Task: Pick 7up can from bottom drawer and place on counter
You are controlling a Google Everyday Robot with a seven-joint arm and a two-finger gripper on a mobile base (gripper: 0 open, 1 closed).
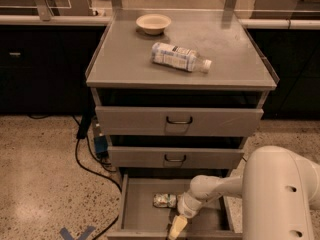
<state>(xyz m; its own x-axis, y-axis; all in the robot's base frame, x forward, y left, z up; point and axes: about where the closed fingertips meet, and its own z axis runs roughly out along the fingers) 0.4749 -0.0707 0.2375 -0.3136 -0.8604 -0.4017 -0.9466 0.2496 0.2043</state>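
The 7up can [164, 200] lies on its side on the floor of the open bottom drawer [140, 215], towards the back and near the middle. My gripper [177, 227] reaches down into the drawer, just right of and in front of the can, apart from it. The white arm [220, 186] comes in from the lower right. The counter [125, 59] is the grey top of the cabinet above.
A clear plastic bottle [179, 57] lies on its side on the counter, and a small pale bowl [153, 23] sits at its back. The two upper drawers [178, 121] are closed. A black cable [85, 159] runs along the speckled floor on the left.
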